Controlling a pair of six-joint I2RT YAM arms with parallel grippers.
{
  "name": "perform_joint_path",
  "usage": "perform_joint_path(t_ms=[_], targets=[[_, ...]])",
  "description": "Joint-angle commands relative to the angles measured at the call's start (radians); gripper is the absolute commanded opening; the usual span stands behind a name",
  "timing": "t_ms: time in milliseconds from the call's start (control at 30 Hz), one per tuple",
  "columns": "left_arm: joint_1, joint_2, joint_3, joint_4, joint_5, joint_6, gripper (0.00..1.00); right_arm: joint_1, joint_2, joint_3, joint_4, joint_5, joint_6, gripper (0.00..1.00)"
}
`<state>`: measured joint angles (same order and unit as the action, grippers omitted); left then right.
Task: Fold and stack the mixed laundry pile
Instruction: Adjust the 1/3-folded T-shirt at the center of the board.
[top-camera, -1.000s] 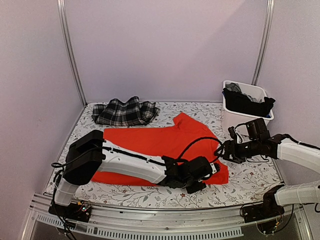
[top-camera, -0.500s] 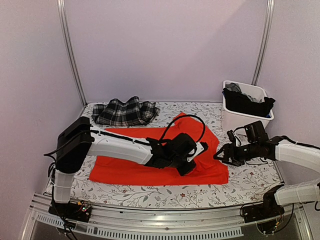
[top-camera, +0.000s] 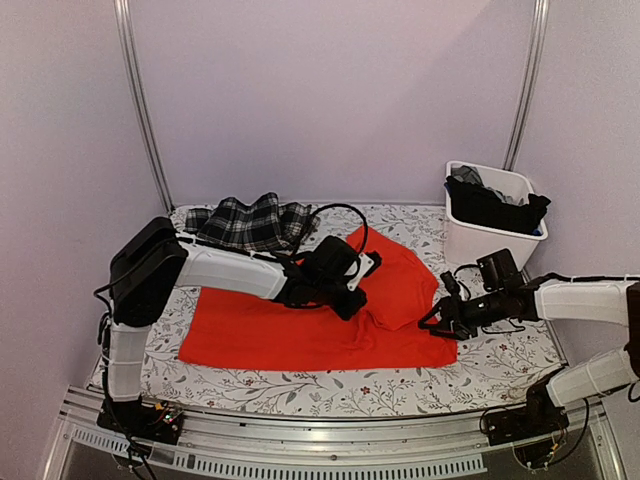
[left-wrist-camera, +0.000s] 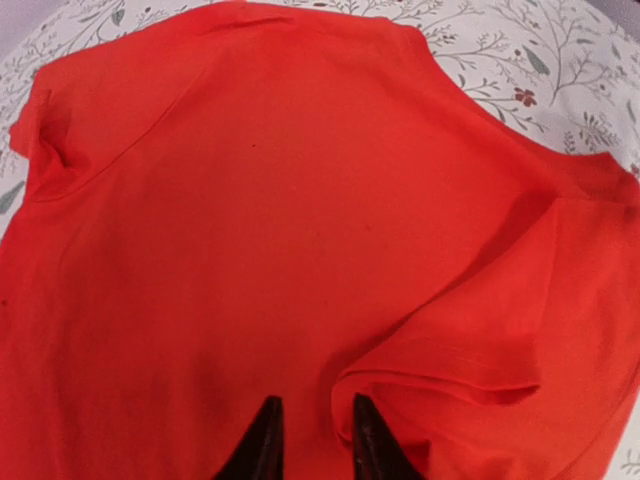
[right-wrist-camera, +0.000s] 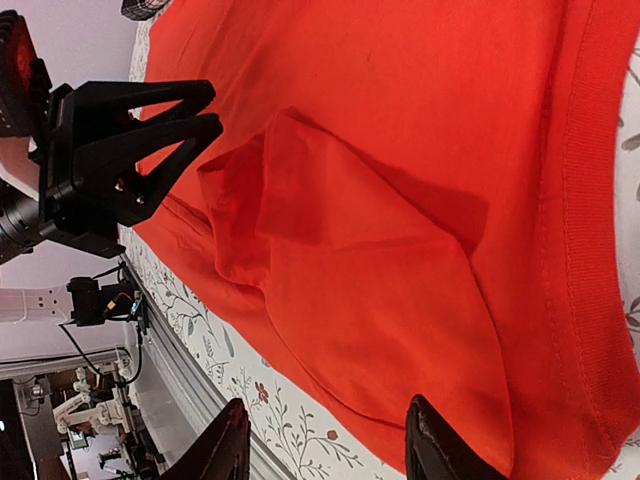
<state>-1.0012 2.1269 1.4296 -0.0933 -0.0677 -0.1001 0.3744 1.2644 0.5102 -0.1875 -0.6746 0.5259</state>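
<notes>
White bin (top-camera: 462, 240) sits at the back-right corner of the table, just beside the right post. Dark garments (top-camera: 497, 208) fill it and hang over the rim, mostly black with a grey bit at the back. The rest of the laundry is out on the floral tablecloth (top-camera: 500, 360). Plaid garment (top-camera: 250, 224) is bunched at back-left. Orange-red garment (top-camera: 270, 335) is spread flat across the middle, just in front of the plaid one. Its right half has a raised flap with a crease running toward the near-right corner. Left gripper (left-wrist-camera: 313, 445) is low over the middle of the orange-red garment, fingers almost together with a slim gap. The cloth puckers right at the tips; can't tell whether it's pinched or let go. Right gripper (right-wrist-camera: 325, 445) is at the garment's right edge, jaws wide apart, straddling the flap near the hem and not clamped on anything. Room: pale lilac walls (top-camera: 330, 100) on three sides, metal posts (top-camera: 140, 110) at the back corners, aluminium rail (top-camera: 330, 455) along the near edge. The near hem runs roughly parallel to the rail, with a strip of tablecloth showing between them. A wider patch shows at near-right under the right arm, and another at the back between the plaid garment and the bin. The left arm reaches in from the left edge, over the back-left part of the orange-red garment.
</notes>
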Motion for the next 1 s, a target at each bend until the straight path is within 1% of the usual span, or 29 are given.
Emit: perform_joint_path(t_ms=[0,33,133,300,433,533,600,700,800,900,967], targets=[[0.040,-0.015,-0.016,0.042,0.083,-0.045,0.35,0.036,0.064,0.038,0.083,-0.030,0.014,0.51],[0.052,-0.025,-0.022,0.044,0.105,-0.057,0.39,0.051,0.087,0.053,0.090,-0.025,0.016,0.51],[0.079,-0.072,-0.057,0.058,0.147,-0.088,0.44,0.090,0.133,0.086,0.105,0.000,0.015,0.50],[0.105,-0.148,-0.129,0.076,0.220,-0.133,0.48,0.118,0.196,0.127,0.116,-0.003,-0.009,0.45],[0.105,-0.175,-0.169,0.077,0.263,-0.169,0.52,0.136,0.239,0.142,0.151,-0.014,0.020,0.46],[0.105,-0.180,-0.201,0.136,0.304,-0.214,0.55,0.175,0.269,0.174,0.143,0.025,0.005,0.48],[0.104,-0.179,-0.214,0.152,0.321,-0.239,0.56,0.204,0.293,0.213,0.113,0.068,-0.016,0.48],[0.103,-0.174,-0.220,0.167,0.332,-0.262,0.57,0.255,0.330,0.286,0.032,0.171,-0.079,0.48],[0.104,-0.171,-0.225,0.175,0.333,-0.269,0.58,0.281,0.349,0.320,-0.022,0.265,-0.115,0.48],[0.103,-0.160,-0.223,0.183,0.342,-0.277,0.59,0.324,0.370,0.359,-0.083,0.397,-0.155,0.47],[0.104,-0.152,-0.222,0.197,0.361,-0.291,0.59,0.350,0.372,0.369,-0.090,0.455,-0.184,0.47]])
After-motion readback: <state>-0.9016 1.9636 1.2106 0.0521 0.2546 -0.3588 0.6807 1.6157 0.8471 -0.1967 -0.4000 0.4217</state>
